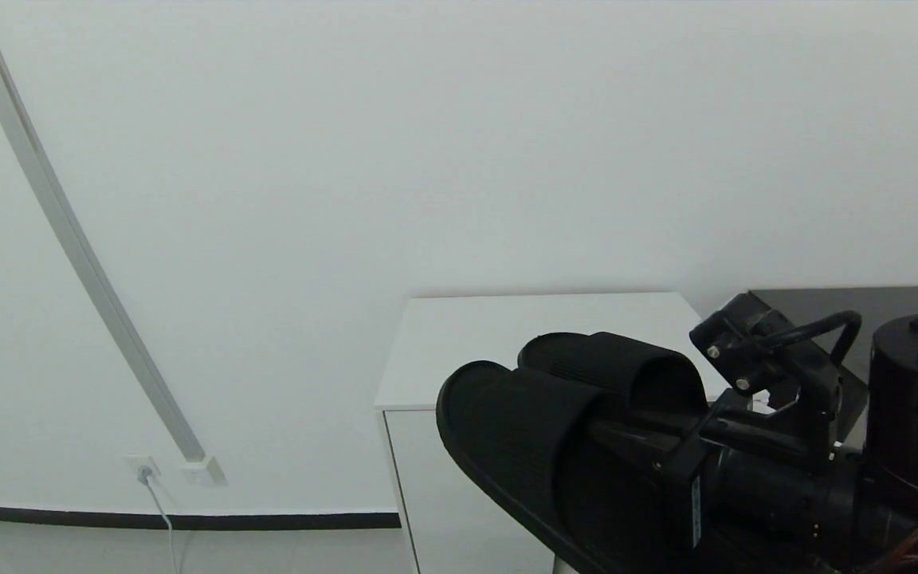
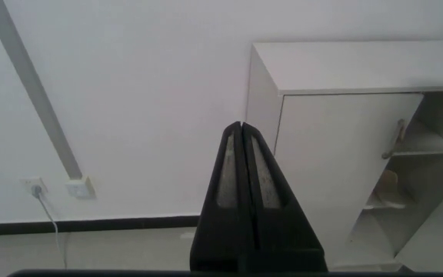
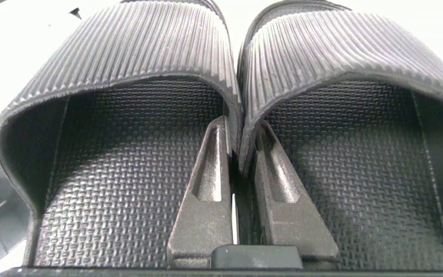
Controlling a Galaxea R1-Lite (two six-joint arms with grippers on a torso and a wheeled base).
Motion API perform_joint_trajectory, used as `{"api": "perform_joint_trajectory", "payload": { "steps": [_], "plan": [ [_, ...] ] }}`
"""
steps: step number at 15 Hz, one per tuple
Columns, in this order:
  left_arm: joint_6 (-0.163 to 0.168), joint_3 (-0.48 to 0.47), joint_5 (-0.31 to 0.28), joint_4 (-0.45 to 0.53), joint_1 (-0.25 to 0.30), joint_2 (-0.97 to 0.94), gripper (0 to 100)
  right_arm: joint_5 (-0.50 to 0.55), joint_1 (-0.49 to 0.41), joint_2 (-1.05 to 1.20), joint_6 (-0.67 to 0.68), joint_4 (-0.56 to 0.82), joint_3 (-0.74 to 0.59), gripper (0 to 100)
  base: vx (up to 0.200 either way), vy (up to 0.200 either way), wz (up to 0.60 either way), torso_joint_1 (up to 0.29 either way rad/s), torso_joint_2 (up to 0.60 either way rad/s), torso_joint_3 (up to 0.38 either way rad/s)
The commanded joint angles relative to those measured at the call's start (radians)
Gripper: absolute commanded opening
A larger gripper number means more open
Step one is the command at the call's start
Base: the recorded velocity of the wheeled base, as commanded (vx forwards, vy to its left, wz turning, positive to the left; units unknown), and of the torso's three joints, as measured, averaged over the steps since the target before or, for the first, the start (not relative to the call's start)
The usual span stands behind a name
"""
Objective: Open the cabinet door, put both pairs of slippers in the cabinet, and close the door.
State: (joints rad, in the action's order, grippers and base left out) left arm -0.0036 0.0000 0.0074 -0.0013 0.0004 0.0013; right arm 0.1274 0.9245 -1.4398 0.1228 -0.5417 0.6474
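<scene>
Two slippers [image 1: 523,422] are held up near the cabinet [image 1: 507,343], inner edges pinched by the right gripper [image 3: 241,131]; the left gripper [image 2: 241,132] is pressed closed, empty.

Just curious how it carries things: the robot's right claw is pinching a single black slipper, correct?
Not a single one: the right claw pinches a pair of black slippers by their touching inner edges, as the right wrist view shows.

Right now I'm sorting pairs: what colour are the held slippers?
Black slippers, ribbed straps; right wrist view shows it best.
</scene>
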Motion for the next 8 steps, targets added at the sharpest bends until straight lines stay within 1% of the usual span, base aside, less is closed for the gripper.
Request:
{"api": "perform_joint_trajectory", "payload": {
  "steps": [1, 3, 8],
  "plan": [
    [0.001, 0.000, 0.000, 0.000, 0.000, 0.002, 0, -0.003, 0.001, -0.008, 0.000, -0.001, -0.008, 0, 0.000, -0.200, 0.00, -0.002, 0.00, 0.002],
    [0.001, 0.000, 0.000, 0.000, 0.000, 0.000, 0, -0.031, 0.001, -0.004, -0.008, -0.004, -0.031, 0, 0.000, -0.200, 0.00, 0.000, 0.00, 0.005],
    [-0.001, 0.000, 0.000, 0.000, 0.000, 0.000, 0, -0.037, 0.002, -0.001, -0.011, -0.007, -0.035, 0, 0.000, -0.200, 0.00, 0.001, 0.00, 0.000]
  ]
}}
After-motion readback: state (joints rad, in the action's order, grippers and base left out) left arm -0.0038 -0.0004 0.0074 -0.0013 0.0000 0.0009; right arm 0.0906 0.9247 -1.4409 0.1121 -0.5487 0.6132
